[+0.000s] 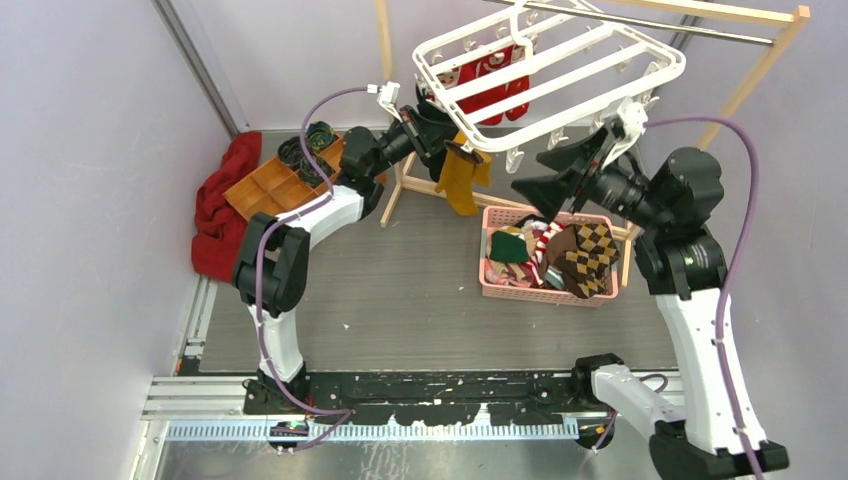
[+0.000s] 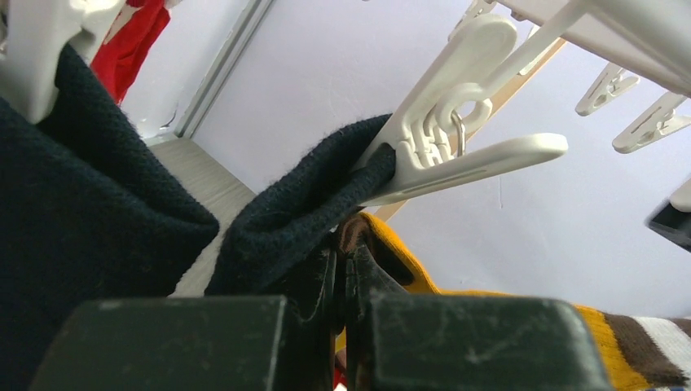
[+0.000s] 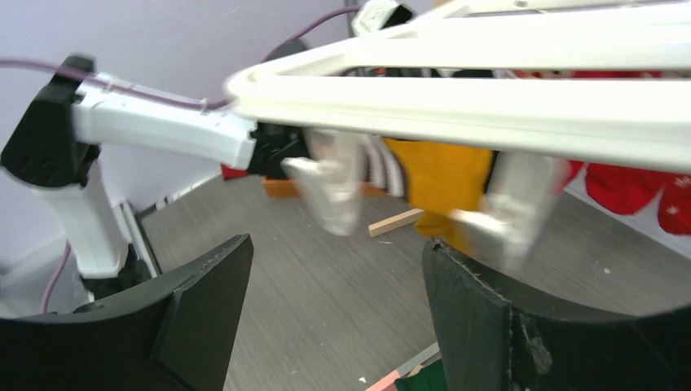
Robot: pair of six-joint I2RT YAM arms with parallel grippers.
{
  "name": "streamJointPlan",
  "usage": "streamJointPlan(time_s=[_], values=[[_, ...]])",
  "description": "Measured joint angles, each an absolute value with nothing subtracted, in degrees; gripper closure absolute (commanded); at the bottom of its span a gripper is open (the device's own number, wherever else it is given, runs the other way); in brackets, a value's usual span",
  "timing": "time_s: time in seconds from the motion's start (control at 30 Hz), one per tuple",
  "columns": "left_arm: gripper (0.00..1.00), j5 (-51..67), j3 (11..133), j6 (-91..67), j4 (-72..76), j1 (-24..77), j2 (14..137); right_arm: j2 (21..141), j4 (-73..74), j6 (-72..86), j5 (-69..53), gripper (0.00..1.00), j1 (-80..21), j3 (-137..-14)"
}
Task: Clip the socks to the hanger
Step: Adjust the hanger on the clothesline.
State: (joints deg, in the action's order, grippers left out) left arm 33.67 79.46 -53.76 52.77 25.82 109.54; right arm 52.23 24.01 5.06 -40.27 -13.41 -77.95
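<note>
My left gripper (image 2: 341, 261) clamps the mustard sock (image 1: 462, 180); my right gripper (image 3: 336, 248) gapes empty under the hanger (image 1: 580, 112). Bumping it could shake the black sock (image 2: 301, 204) from its clip (image 2: 456, 159).

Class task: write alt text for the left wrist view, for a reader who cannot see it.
A white hanger clip pinches the edge of a black sock. Below, the left hand is shut, a mustard-yellow sock behind it.

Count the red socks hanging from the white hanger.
2: both under the far side of the hanger, one red sock on the left, another just right of it. The bars may hide more.
</note>
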Motion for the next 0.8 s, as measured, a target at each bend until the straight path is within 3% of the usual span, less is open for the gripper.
streamJointPlan(time_s=[0.2, 0.8], values=[[1.00, 34.2, 79.7, -54.3, 53.9, 25.8, 110.4, 56.3, 8.0, 18.3, -51.8, 0.19, -1.8, -73.1], [1.00, 34.8, 80.7, -55.8, 55.5, 25.4, 111.3, 58.5, -17.4, 30.7, -59.3, 0.17, -1.7, -68.8]])
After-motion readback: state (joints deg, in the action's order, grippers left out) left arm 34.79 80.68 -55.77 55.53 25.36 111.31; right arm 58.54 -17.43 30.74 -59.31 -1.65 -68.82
